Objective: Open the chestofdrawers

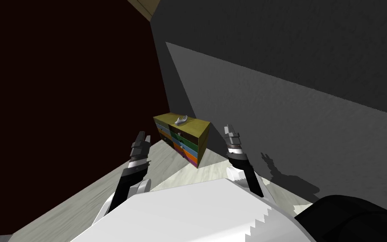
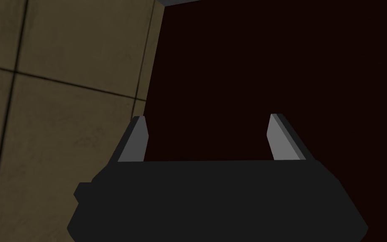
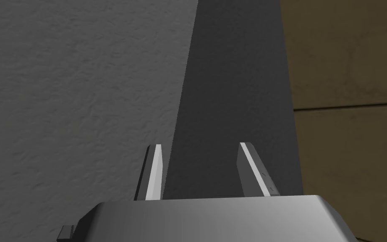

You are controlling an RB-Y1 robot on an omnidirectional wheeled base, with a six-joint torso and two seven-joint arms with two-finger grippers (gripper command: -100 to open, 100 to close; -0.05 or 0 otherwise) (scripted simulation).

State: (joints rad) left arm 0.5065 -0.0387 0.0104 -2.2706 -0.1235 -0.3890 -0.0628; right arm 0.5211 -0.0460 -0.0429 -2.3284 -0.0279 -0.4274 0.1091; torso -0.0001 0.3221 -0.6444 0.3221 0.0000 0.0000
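1. We are holding both arms raised ahead of us. The left gripper [image 1: 143,138] and the right gripper [image 1: 229,128] are well apart, one on each side of our line to the target. Both claws are standing wide, with fingers [image 2: 134,138] parted and nothing between them.
2. Beyond the grippers, pale floor [image 1: 75,197] is running on toward the corner.
3. The chest [image 1: 184,140] is standing there, well apart from both grippers, where a dark red wall [image 1: 62,84] is meeting a grey wall [image 1: 293,117]. It is showing a yellowish top over coloured drawer fronts, turned at an angle to us.
4. We are judging this to be the approach step: we are touching nothing, and the drawers are looking shut. The next move is calling for driving closer, squaring up to the fronts and bringing one open gripper to a handle.
5. The handles are showing as pale specks, too small for us to read their shape. A small white thing [image 1: 181,120] is lying on the top, and we cannot tell what it is. The chest's back is hidden.
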